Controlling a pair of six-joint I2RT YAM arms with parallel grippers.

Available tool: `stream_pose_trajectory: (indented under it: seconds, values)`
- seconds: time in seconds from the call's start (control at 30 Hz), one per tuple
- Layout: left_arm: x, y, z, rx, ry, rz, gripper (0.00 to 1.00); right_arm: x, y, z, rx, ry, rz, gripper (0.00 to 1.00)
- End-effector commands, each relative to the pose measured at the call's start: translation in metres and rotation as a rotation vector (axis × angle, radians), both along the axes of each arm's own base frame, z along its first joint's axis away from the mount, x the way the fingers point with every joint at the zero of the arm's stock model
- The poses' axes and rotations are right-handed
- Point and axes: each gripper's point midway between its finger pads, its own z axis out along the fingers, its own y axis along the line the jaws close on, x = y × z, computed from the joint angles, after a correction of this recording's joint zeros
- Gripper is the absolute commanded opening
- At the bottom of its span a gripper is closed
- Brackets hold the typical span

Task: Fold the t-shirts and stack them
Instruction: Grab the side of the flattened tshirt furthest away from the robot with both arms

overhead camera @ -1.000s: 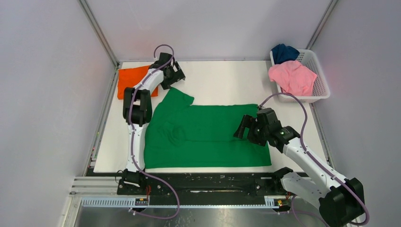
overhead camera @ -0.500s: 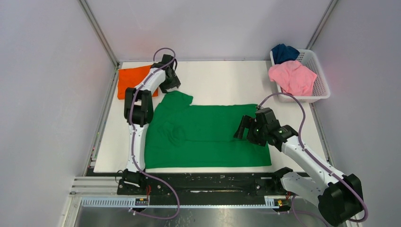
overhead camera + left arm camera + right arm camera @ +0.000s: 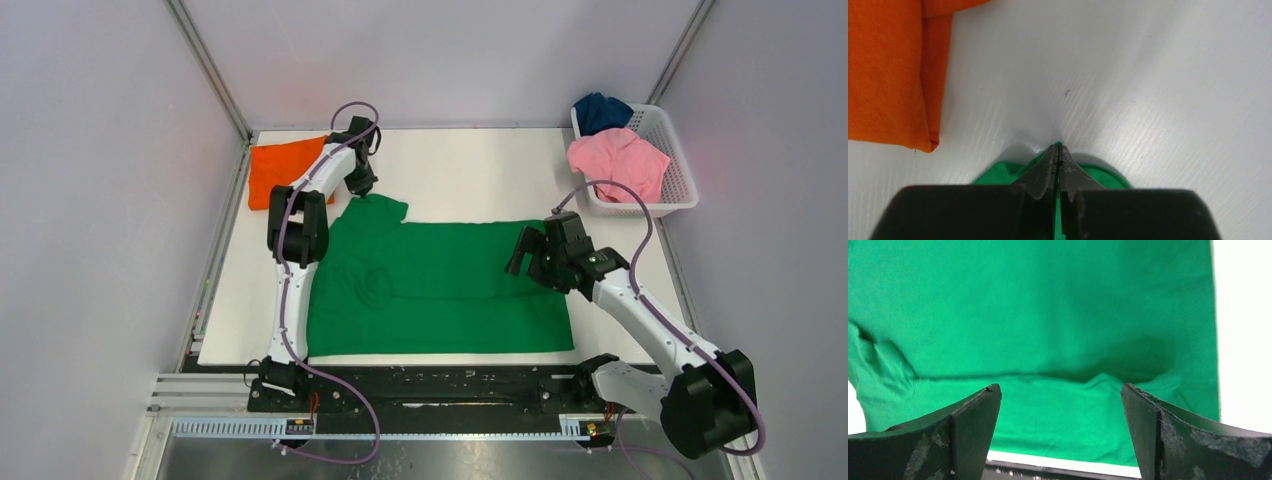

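Green t-shirt (image 3: 440, 285) is lying spread on the white counter (image 3: 470, 170), centre of the top view, with the collar end left and the hem right. The lower half is looking doubled already, with a ridge running along it.

Handling: light, limp knit with no stiffness, so it's likely going to drape and drag, wrinkling rather than sliding clean. Nothing fragile. Best holds are edges and corners (sleeve tip, hem corners), pinching both layers where it's doubled.

Left fingers (image 3: 1045, 172) are pressing shut on the upper sleeve tip, a sliver of green showing between them. That's at the upper left of the cloth, near the folded orange t-shirt (image 3: 275, 170) but not touching it.

Right fingers (image 3: 973, 415) are hanging wide open over the hem end at the right, gripping nothing. They're not touching cloth.

Pink t-shirt (image 3: 615, 160) and navy t-shirt (image 3: 600, 108) are sitting bunched in the white basket (image 3: 682, 182), upper right.
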Motion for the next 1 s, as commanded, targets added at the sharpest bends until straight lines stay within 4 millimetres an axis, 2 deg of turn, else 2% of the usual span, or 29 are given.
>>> stream_pose_trajectory:
  seconds: [0.0, 0.13, 0.23, 0.37, 0.43, 0.53, 0.6, 0.63, 0.73, 0.87, 0.97]
  values:
    - [0.0, -0.01, 0.022, -0.025, -0.045, -0.068, 0.0, 0.041, -0.026, 0.022, -0.088, -0.067, -0.104, 0.98]
    - [-0.002, -0.016, 0.068, -0.049, -0.176, -0.107, 0.0, 0.076, -0.043, 0.026, -0.184, -0.069, -0.153, 0.98]
    - [-0.016, -0.016, 0.088, -0.036, -0.21, -0.127, 0.0, 0.105, -0.051, 0.027, -0.263, -0.062, -0.167, 0.98]
    - [-0.035, -0.018, 0.094, -0.043, -0.211, -0.143, 0.0, 0.147, -0.062, 0.022, -0.376, -0.023, -0.201, 0.99]
    - [-0.046, -0.02, 0.089, -0.049, -0.191, -0.146, 0.0, 0.174, -0.06, 0.026, -0.39, -0.016, -0.212, 0.94]
    - [-0.06, -0.023, 0.087, -0.049, -0.177, -0.161, 0.0, 0.2, -0.063, 0.017, -0.44, 0.025, -0.23, 0.92]
    - [-0.07, -0.024, 0.087, -0.052, -0.174, -0.168, 0.0, 0.211, -0.066, 0.002, -0.471, 0.07, -0.23, 0.9]
    - [-0.073, -0.026, 0.087, -0.055, -0.178, -0.172, 0.0, 0.215, -0.067, 0.002, -0.476, 0.078, -0.233, 0.88]
    - [-0.085, -0.025, 0.092, -0.063, -0.192, -0.177, 0.0, 0.221, -0.072, -0.016, -0.511, 0.137, -0.234, 0.83]
    - [-0.098, -0.023, 0.105, -0.077, -0.223, -0.183, 0.0, 0.223, -0.079, -0.025, -0.531, 0.175, -0.252, 0.78]
    - [-0.109, -0.024, 0.11, -0.086, -0.234, -0.19, 0.0, 0.214, -0.081, -0.038, -0.537, 0.227, -0.252, 0.75]
